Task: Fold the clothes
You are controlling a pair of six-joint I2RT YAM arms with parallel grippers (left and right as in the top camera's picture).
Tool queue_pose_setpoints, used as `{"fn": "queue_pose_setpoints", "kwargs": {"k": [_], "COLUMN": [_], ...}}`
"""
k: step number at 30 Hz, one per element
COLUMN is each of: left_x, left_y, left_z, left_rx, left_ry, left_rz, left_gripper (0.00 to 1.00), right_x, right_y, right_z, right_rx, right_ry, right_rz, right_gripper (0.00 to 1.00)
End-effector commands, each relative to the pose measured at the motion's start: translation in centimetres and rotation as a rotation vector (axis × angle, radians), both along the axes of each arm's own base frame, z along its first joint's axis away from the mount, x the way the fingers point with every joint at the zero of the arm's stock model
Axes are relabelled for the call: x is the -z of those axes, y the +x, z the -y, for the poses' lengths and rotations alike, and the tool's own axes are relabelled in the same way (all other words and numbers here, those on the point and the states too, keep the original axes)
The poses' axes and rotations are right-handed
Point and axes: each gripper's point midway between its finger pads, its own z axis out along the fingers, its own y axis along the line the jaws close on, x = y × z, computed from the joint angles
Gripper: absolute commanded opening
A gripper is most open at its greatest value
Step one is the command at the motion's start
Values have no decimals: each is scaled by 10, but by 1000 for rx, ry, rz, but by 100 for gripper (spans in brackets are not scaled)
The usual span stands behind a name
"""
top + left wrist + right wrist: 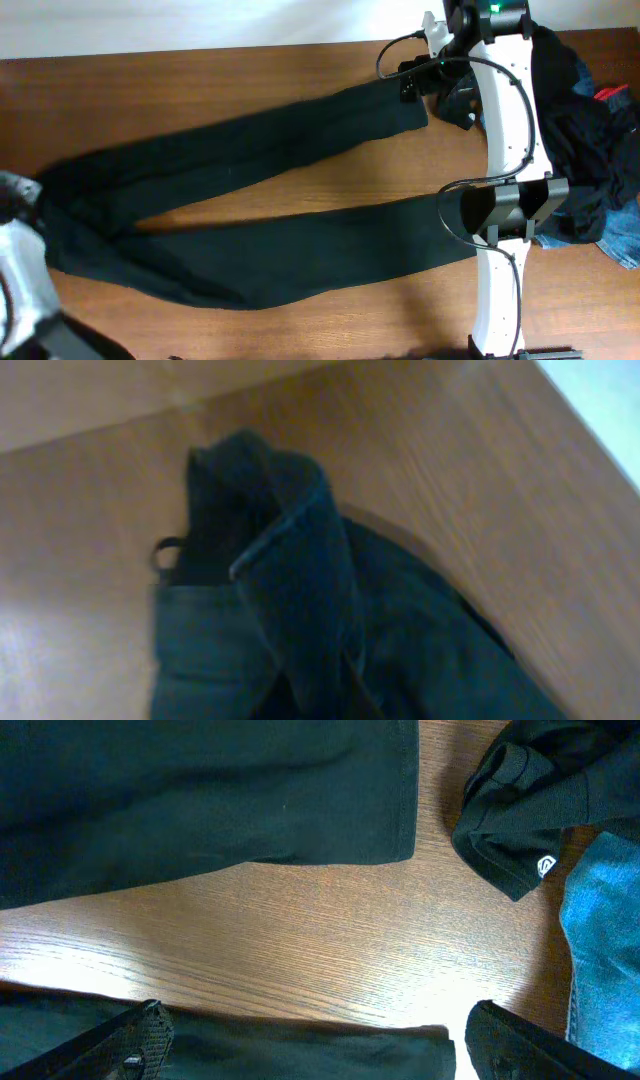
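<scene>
The waistband [262, 540] of the black trousers [250, 150] is sitting bunched in the closed left tool [22, 195] at the table's [300, 192] left end. Flattening seems to be finishing. The wide-open right tool [310, 1045] is hovering by the cuffs [395, 820], which next need carrying leftward. The legs are pointing right, lengthwise.

Wooden table [330, 190] carries spread black trousers [250, 150] and heaped clothes [590, 150]
</scene>
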Motion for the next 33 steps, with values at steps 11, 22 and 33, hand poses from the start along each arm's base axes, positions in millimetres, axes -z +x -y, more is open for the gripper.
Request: {"fn": "queue_pose_setpoints", "kwargs": {"k": [11,22,33], "left_x": [35,87,82], "left_y": [47,47,47], "left_z": [-11,-21,-16], "left_rx": [-27,-69,-41], "left_ry": [145,120,71], "left_rz": [-30,-133,-172], "left_gripper": [0,24,99], "right_x": [-3,-2,-7], "right_y": [-5,-6,-7], "right_z": [-5,-7,-3], "right_rx": [-16,-19,-13], "right_ry": [10,10,-1], "right_rz": [-10,-12,-2], "right_gripper": [99,99,99]}}
